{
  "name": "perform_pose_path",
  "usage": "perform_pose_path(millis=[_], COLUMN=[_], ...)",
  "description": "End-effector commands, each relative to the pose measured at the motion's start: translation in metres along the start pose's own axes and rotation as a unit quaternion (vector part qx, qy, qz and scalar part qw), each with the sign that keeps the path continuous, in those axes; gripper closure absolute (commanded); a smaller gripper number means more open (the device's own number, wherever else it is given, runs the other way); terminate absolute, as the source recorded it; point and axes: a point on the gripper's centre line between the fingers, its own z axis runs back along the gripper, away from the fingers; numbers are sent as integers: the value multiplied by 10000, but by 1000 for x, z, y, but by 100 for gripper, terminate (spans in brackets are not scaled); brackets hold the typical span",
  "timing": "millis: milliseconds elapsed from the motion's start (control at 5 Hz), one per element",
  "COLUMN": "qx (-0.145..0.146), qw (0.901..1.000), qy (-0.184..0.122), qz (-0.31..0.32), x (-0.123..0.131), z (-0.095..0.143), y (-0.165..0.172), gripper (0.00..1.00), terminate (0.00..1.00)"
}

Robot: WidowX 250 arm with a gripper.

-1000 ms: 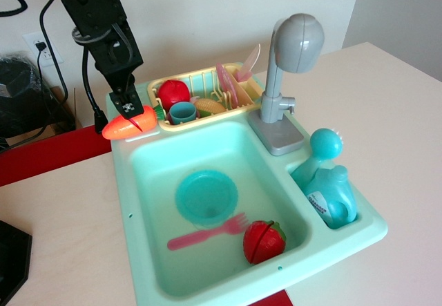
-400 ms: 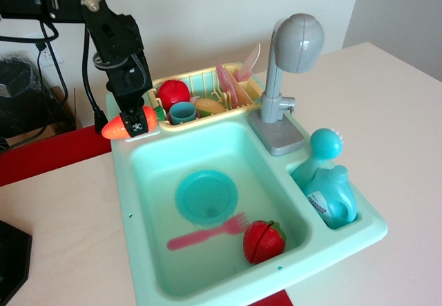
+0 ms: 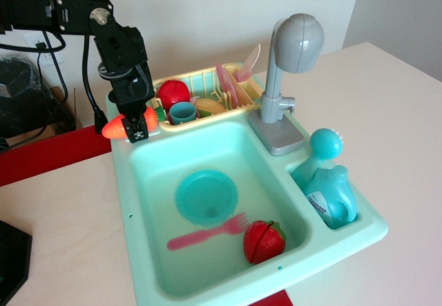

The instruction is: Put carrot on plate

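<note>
The orange toy carrot [image 3: 117,128] lies across the sink's back left corner, green end to the right. My black gripper [image 3: 136,124] comes down from the upper left and is closed around the carrot's middle. The round teal plate [image 3: 206,197] lies flat on the floor of the sink basin, below and to the right of the gripper, with nothing on it.
The mint toy sink [image 3: 138,264] holds a pink fork [image 3: 207,233] and a red fruit [image 3: 264,241]. A yellow rack [image 3: 207,78] at the back holds a red fruit, a teal cup and pink plates. A grey faucet [image 3: 286,78] and a teal bottle [image 3: 330,188] stand at the right.
The gripper has lowered and turned a little. The carrot stays in its grip at the sink's back left corner.
</note>
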Motion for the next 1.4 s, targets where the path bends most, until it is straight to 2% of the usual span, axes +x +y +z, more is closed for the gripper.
perform_pose_path(millis=[0,200,400,600,800,1000,1200], qx=[118,67,-11,-138,-209,-190,11], qw=[9990,9962,9932,9920,9927,9943,9955], qy=[-442,-826,-1060,-1066,-958,-804,-750], qz=[-8,-273,-479,-659,-702,-668,-580], x=[1,10,22,27,29,30,32], z=[19,40,58,57,48,27,2], y=[0,-15,-35,-57,-75,-88,-95], gripper=[100,100,100,100,100,100,100], terminate=[0,0,0,0,0,0,0])
